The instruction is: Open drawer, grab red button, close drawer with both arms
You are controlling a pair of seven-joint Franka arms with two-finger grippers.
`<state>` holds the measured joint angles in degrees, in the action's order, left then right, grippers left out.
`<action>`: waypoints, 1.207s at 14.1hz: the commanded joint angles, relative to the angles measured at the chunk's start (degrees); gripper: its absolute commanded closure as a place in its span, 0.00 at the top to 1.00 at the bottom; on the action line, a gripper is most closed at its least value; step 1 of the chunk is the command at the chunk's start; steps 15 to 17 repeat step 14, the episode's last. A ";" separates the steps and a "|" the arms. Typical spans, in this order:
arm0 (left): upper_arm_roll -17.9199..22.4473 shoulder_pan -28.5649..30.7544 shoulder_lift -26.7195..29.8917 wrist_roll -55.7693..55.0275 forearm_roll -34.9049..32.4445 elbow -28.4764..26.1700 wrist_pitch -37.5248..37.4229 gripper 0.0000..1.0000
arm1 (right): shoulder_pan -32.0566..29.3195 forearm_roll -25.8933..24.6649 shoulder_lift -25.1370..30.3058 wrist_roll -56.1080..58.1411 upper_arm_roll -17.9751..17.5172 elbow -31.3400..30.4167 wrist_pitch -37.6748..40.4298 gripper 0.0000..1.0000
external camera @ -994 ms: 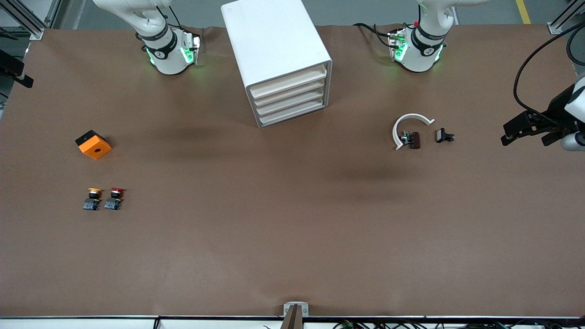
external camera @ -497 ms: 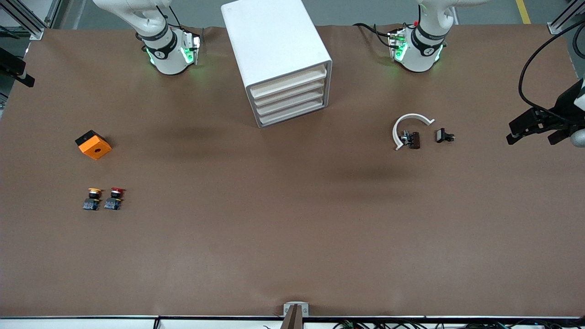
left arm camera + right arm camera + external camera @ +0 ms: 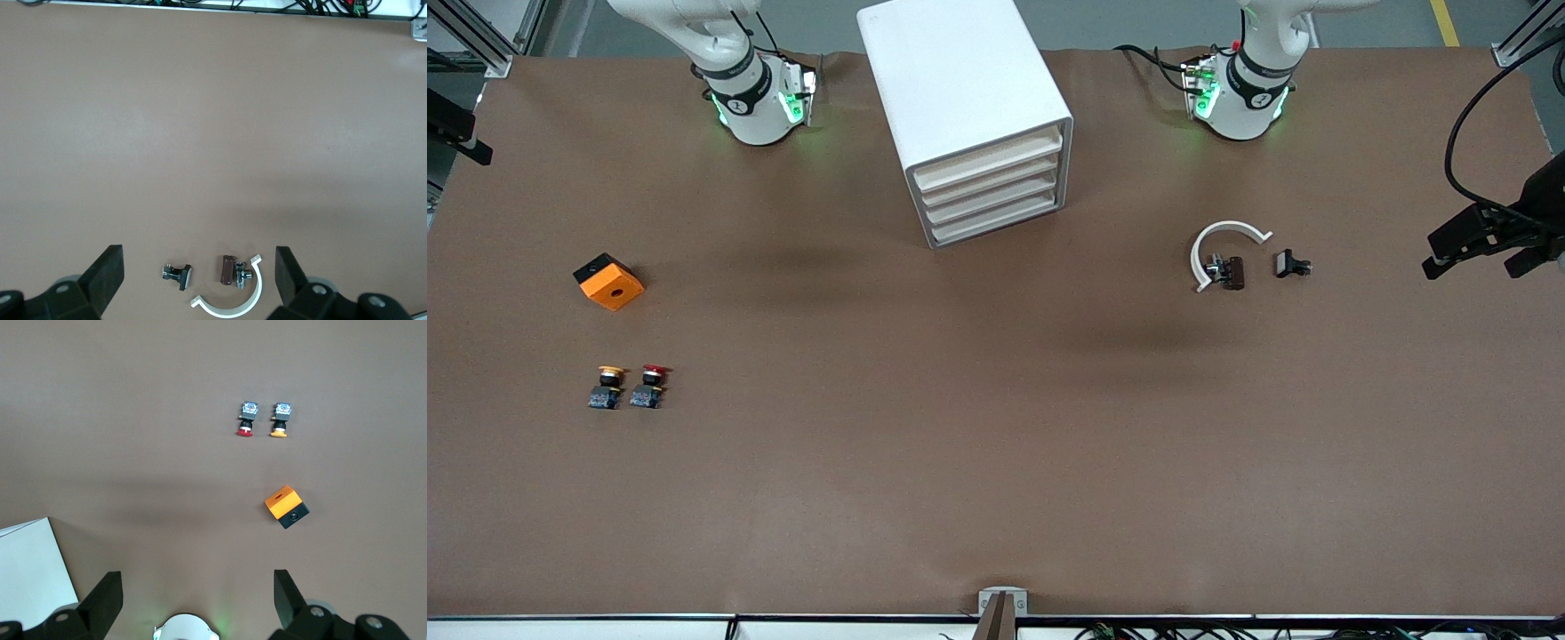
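The red-capped button (image 3: 649, 385) stands on the table toward the right arm's end, beside the orange-capped button (image 3: 607, 387); it also shows in the right wrist view (image 3: 247, 419). The white drawer cabinet (image 3: 969, 107) stands between the arm bases with all its drawers shut. My left gripper (image 3: 1469, 269) is open and empty, high in the air at the left arm's end of the table; in the left wrist view (image 3: 199, 251) small parts lie below it. My right gripper (image 3: 197, 577) is open and empty, high over its own base (image 3: 187, 628).
An orange cube (image 3: 609, 282) lies farther from the front camera than the two buttons. A white curved clip (image 3: 1221, 242), a brown part (image 3: 1233, 273) and a small black part (image 3: 1291, 264) lie toward the left arm's end.
My left gripper has drifted toward the left arm's end of the table, nearly leaving the front view. Nothing on the table has moved.
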<state>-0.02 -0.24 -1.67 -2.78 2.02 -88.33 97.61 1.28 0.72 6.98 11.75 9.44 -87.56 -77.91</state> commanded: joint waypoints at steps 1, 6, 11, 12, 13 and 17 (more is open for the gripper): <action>0.28 -0.55 -0.09 -1.44 -1.23 0.71 -0.93 1.00 | 0.04 -0.99 0.85 0.30 -0.21 0.20 0.83 1.00; 0.28 -0.37 -0.18 -0.65 -1.23 1.06 -0.93 1.00 | 0.12 -0.72 0.76 -2.17 -0.29 0.99 0.83 1.00; 0.28 -0.29 -0.18 -0.73 -1.14 1.15 -0.93 1.00 | 0.13 -0.90 0.67 0.21 -0.29 0.99 0.83 1.00; 0.28 -0.37 -0.18 -0.73 -1.14 1.15 -0.93 1.00 | 0.04 -0.90 0.67 0.21 -0.29 0.99 0.83 1.00; 0.28 -0.29 -0.18 -0.65 -1.14 1.15 -1.01 1.00 | 0.04 -0.90 0.67 0.21 -0.29 0.99 0.83 1.00; 0.28 -0.29 -0.18 -0.64 -1.05 1.15 -1.01 1.00 | 0.04 -0.90 0.67 0.12 -0.29 0.99 0.83 1.00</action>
